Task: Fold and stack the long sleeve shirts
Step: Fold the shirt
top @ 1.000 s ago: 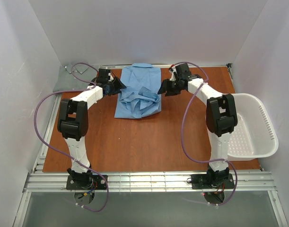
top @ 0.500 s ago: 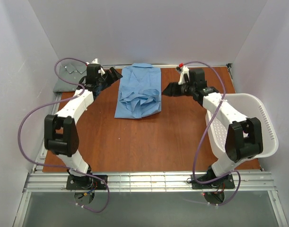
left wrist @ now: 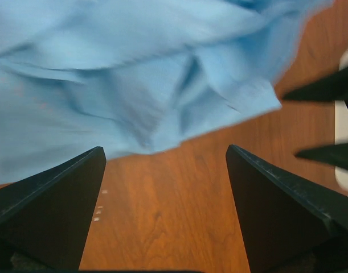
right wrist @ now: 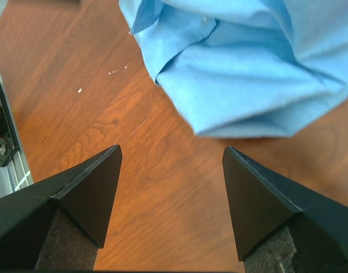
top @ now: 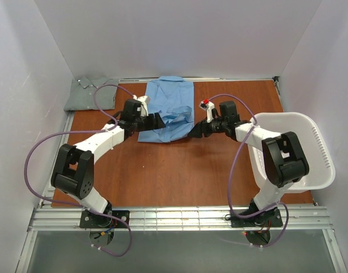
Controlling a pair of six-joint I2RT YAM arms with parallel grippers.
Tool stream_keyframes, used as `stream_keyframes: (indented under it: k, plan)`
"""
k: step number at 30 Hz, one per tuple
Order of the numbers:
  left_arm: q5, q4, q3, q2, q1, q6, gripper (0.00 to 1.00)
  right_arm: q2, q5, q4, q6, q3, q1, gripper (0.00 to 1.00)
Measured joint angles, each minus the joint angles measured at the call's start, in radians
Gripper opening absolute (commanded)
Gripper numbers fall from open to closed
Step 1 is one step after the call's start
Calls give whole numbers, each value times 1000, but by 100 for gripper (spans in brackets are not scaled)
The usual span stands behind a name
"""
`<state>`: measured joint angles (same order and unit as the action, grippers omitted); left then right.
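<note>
Lengthwise, the light blue shirt (top: pixel 168 108) runs near-to-far, with left fingers (left wrist: pixel 48 210) and right fingers (right wrist: pixel 88 187) spread, empty.

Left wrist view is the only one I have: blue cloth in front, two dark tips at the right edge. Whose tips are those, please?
Observer: They belong to the right end effector, which faces the left end effector across the near edge of the light blue shirt.
Operator: Does it hold the cloth?
Observer: No. In its own wrist view the jaws stand open, with only bare table between them.
Operator: And where is the second shirt?
Observer: The grey-green shirt lies at the far left corner, apart from the blue one.
</note>
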<state>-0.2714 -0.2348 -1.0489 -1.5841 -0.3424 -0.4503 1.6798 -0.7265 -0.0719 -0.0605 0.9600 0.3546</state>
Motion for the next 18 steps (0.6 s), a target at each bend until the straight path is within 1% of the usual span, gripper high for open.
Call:
stream_keyframes:
  k: [4,7,11,12,13,18]
  plan:
    - [-14,11,-13,-10,-113,34,71,63,-36,-28,23,34,1,67]
    - [-22,27,-52,-40,-158,48,68,82,-48,-45,30,35,1,67]
    - [-25,44,-137,-129,-188,57,65,106,-68,-72,35,50,1,67]
    - [-25,47,-162,-157,-193,58,63,118,-77,-82,35,59,1,67]
    - [-24,52,-184,-184,-197,59,58,123,-82,-87,35,63,1,67]
    - [-24,63,-304,-325,-203,58,56,165,-114,-113,34,86,1,66]
